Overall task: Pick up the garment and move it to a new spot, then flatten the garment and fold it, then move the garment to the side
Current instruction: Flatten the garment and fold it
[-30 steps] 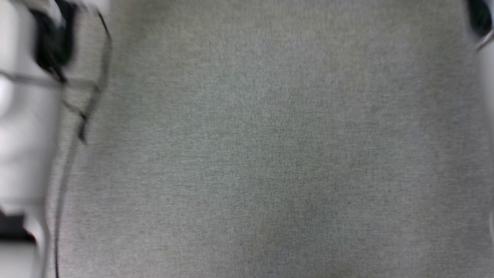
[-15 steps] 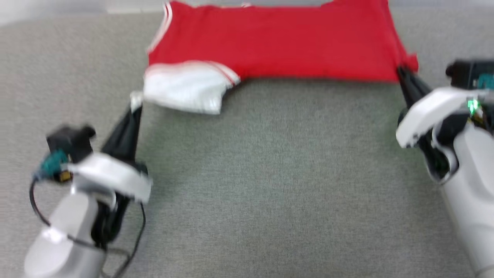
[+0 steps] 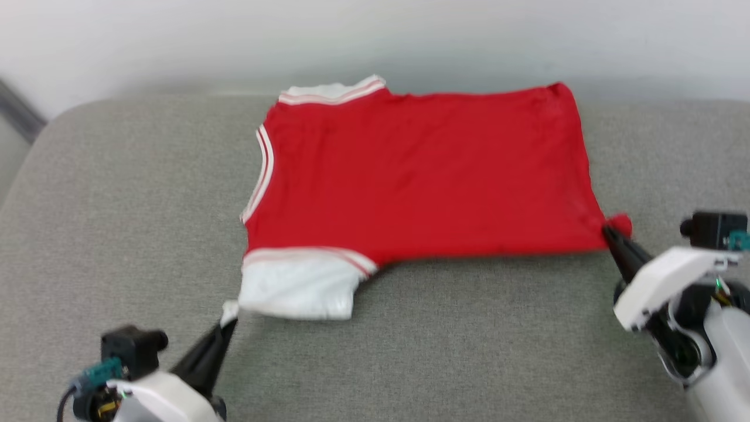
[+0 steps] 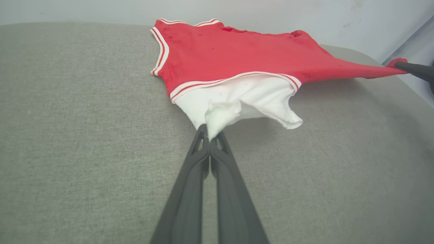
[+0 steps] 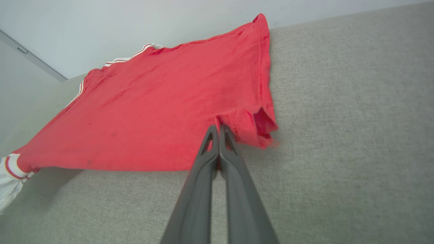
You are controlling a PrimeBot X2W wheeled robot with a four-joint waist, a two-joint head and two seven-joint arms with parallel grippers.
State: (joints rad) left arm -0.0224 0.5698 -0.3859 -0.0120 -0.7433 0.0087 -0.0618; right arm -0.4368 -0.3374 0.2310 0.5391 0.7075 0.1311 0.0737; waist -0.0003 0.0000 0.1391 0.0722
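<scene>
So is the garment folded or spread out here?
Spread, not folded: garment lies open on the cushion, near corners pinched by left gripper and right gripper.

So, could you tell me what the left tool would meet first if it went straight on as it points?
The left tool is shut on the white sleeve of the garment, so it would push into that first, probably then the red body.
</scene>
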